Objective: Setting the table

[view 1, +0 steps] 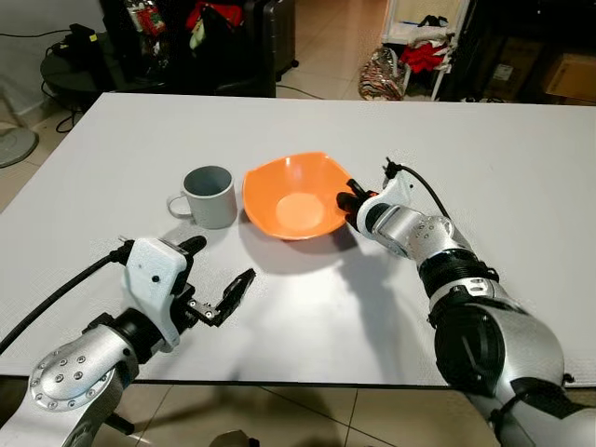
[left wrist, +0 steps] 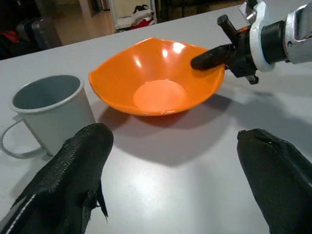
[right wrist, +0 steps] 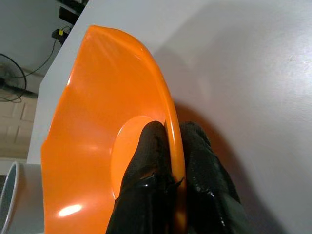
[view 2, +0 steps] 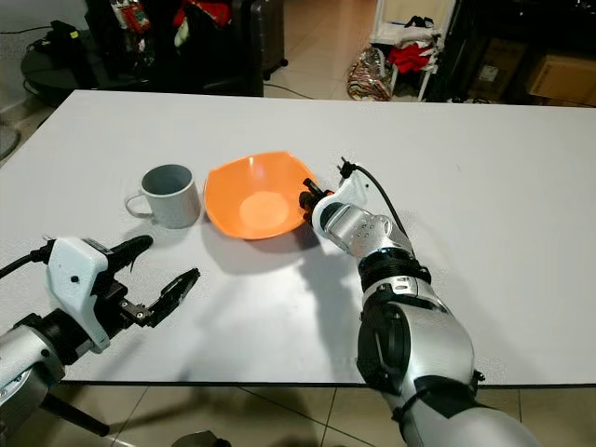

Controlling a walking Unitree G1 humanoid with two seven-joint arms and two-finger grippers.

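The right arm reached forward over the white tabletop point(view 1: 521, 168), bent at the elbow. Its right claw point(view 1: 352, 204) pinched the right rim of the orange bowl point(view 1: 293, 196). One black finger point(right wrist: 144, 161) was inside the bowl and the other was outside, tight on the rim. The bowl sat in the middle of the tabletop, tipped up a little on the right side. Nothing was in it.

The left arm stuck out low at the near left edge. Its left claw point(view 1: 216, 277) hung well above the tabletop with its fingers spread wide, holding nothing.

A gray mug point(view 1: 209, 196) stood upright just left of the bowl, handle to the left. It looked empty.
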